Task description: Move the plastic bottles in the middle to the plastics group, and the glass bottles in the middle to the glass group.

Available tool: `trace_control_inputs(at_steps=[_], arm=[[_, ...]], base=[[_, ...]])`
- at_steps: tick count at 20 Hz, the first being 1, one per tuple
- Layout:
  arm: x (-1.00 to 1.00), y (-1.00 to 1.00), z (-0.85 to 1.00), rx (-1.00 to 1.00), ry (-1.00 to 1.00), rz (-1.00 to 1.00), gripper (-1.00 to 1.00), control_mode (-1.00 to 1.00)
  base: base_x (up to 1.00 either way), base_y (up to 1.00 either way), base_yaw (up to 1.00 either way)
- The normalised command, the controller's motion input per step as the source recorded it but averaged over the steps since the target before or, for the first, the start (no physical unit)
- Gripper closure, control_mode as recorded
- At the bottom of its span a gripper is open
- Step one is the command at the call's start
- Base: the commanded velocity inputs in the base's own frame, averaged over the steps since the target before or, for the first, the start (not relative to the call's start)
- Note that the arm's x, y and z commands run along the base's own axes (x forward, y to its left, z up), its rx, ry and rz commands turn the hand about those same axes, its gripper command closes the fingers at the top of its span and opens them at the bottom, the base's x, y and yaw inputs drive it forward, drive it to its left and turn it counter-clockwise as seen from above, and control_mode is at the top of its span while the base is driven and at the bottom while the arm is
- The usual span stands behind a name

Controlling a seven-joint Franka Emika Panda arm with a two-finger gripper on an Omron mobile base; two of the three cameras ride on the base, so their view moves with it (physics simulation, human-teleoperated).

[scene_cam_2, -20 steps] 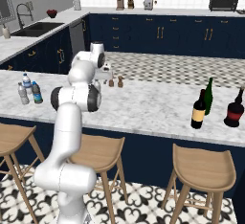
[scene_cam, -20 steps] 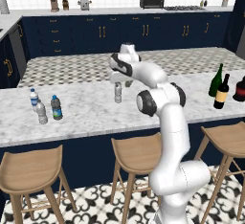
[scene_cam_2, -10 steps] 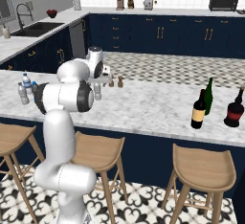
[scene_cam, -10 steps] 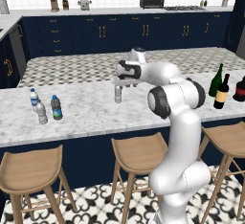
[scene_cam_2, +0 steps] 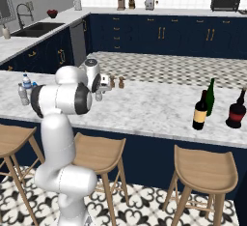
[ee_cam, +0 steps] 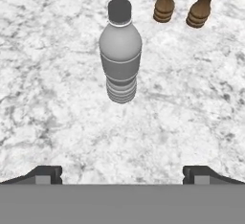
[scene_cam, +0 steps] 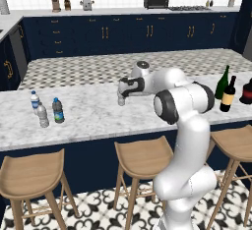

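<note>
The clear grey unlabelled plastic bottle (ee_cam: pixel 120 50) stands upright in the middle of the marble counter (scene_cam: pixel 98 121). My gripper (ee_cam: pixel 122 175) is open, its fingertips (ee_cam: pixel 45 174) wide apart and holding nothing. It hovers just above and beside that grey bottle (scene_cam: pixel 121 98) (scene_cam_2: pixel 98 94). The blue-capped dark bottle (scene_cam: pixel 58 110) stands at the left with the blue-capped white bottle (scene_cam: pixel 34 100) and a short grey bottle (scene_cam: pixel 43 116). The tan-labelled wine bottle (scene_cam: pixel 228 95) (scene_cam_2: pixel 200 111) stands at the right beside the green wine bottle (scene_cam: pixel 224 81) and the squat red bottle (scene_cam_2: pixel 236 111).
Two brown wooden mills (ee_cam: pixel 165 3) (scene_cam_2: pixel 116 81) stand just behind the grey bottle. Wooden stools (scene_cam: pixel 142 158) line the counter's near side. Bare marble stretches between the middle bottle and both groups.
The arm's elbow has swung right and the hand has come down closer over the grey bottle. The bottles have not moved.
</note>
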Motion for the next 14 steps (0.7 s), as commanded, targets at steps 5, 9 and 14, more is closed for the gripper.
trace_control_inputs(at_steps=[5, 9, 14], arm=[[0.35, 0.00, 0.00, 0.00, 0.03, 0.00, -1.00, -1.00], [0.26, 0.09, 0.00, 0.00, 0.00, 0.00, -1.00, -1.00], [0.05, 0.04, -0.04, 0.00, 0.00, 0.00, -1.00, -1.00]], base=[[0.00, 0.00, 0.00], [0.00, 0.00, 0.00], [0.00, 0.00, 0.00]])
